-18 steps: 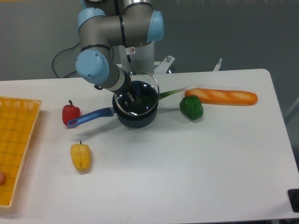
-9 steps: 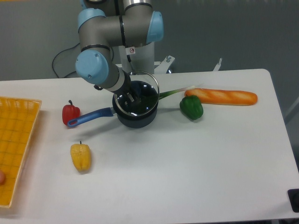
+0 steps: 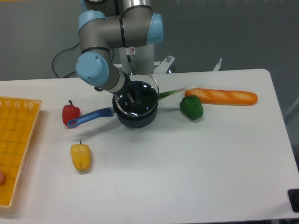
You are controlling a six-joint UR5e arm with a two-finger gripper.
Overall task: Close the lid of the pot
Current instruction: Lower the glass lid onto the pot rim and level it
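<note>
The pot [image 3: 136,119] is a dark navy saucepan with a long blue handle [image 3: 88,117] pointing left, at the table's back centre. The pot lid [image 3: 148,89], clear glass with a thin metal rim, sits tilted over the pot's mouth, its far rim raised above the pot. My gripper [image 3: 133,98] reaches in from the upper left. Its fingers stand close together at the lid's centre, where the knob is, and the knob itself is hidden by them.
A green pepper [image 3: 191,107] and a baguette [image 3: 222,96] lie right of the pot. A red pepper [image 3: 70,113] sits by the handle's end and a yellow pepper [image 3: 81,157] lies in front of it. An orange basket [image 3: 14,144] is at the left edge.
The fingers at the lid's centre look unchanged. The arm has shifted only slightly; pot and lid stay in place.
</note>
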